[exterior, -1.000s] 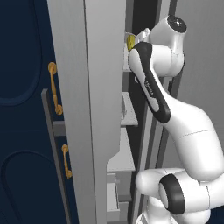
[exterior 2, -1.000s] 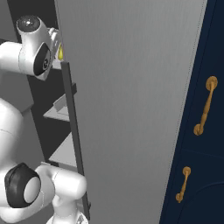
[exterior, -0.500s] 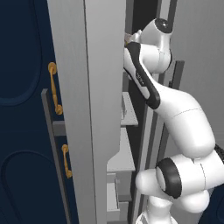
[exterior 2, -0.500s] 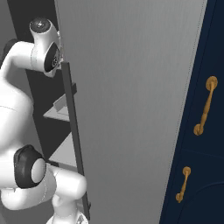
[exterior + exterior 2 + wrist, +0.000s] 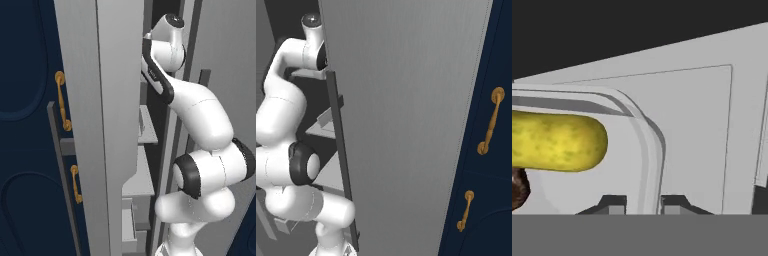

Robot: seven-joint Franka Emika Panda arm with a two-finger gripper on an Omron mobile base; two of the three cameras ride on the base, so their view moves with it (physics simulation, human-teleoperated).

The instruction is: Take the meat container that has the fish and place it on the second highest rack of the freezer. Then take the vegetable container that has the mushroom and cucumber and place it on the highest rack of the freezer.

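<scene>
The vegetable container [image 5: 643,150], a pale tray with a rounded corner, sits close before our hand camera, with the cucumber [image 5: 557,142] lying lengthwise inside it and a sliver of the dark brown mushroom [image 5: 518,187] just below the cucumber's near side. Our fingers [image 5: 613,204] stand one on each side of the tray's rim, nearly closed, so we judge that they are pinching that thin wall (a narrow grip suits a thin edge, and it leaves the food untouched).

Beyond the tray lies a flat pale grey shelf [image 5: 697,135] with darkness above it; we take this for the highest rack, though whether the tray already rests on it or hangs just over it we cannot tell.

From the base cameras, our arm [image 5: 195,110] reaches high between the open steel door [image 5: 406,125] and the freezer [image 5: 105,100] body, its wrist deep in the upper compartment, which fits a placement at the top. Lower shelves [image 5: 142,175] show below the elbow. Navy cabinets [image 5: 491,150] with gold handles flank the freezer.
</scene>
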